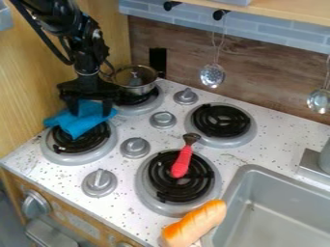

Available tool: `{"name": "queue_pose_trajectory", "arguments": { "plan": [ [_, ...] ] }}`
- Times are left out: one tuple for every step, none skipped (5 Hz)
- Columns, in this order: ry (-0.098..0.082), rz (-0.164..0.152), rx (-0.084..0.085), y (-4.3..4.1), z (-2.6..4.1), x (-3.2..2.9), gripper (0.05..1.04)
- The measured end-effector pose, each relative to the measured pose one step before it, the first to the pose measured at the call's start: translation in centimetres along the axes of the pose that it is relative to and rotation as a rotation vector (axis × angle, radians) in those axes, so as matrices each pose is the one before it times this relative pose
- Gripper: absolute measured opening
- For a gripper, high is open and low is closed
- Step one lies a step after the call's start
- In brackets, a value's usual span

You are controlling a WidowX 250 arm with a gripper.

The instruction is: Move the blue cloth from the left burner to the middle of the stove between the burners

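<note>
Nearest you, an orange-and-white toy bread roll (194, 224) lies at the front of the speckled countertop (278, 142), beside the sink (248, 169). At the far left, your tool (89, 112) hangs over the blue cloth (78, 126), released, its fingers standing apart with the folds bunched between them. You can't tell from this angle how firmly either finger touches the fabric. The cloth sits crumpled, partly over the left burner (84, 141), with one corner spread towards the wooden side wall (24, 108).

Watch your depth here: too low, and the fingertips could press on the black coil; too shallow, and they may pinch just a loose fold that slips out as you lift. A hem could snag on the coil and drag. The metal pot (134, 87) is close behind your tool, so a careless sideways or backward swing might knock it. A low sweep across the middle could also shift the red-handled utensil (182, 163) resting on the front burner (158, 185), or catch a knob (134, 147).
</note>
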State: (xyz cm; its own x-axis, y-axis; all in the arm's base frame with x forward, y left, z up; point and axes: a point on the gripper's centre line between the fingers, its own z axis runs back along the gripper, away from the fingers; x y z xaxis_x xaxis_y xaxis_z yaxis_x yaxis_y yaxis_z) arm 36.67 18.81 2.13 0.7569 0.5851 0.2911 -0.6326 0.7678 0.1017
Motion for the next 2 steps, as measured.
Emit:
{"name": "queue_pose_trajectory", "arguments": {
  "plan": [
    [0.0124,-0.0001,0.0227,0.188,-0.788,-0.088,1.009],
    [0.013,-0.0006,0.0082,0.014,-0.666,-0.046,1.009]
  ]
}}
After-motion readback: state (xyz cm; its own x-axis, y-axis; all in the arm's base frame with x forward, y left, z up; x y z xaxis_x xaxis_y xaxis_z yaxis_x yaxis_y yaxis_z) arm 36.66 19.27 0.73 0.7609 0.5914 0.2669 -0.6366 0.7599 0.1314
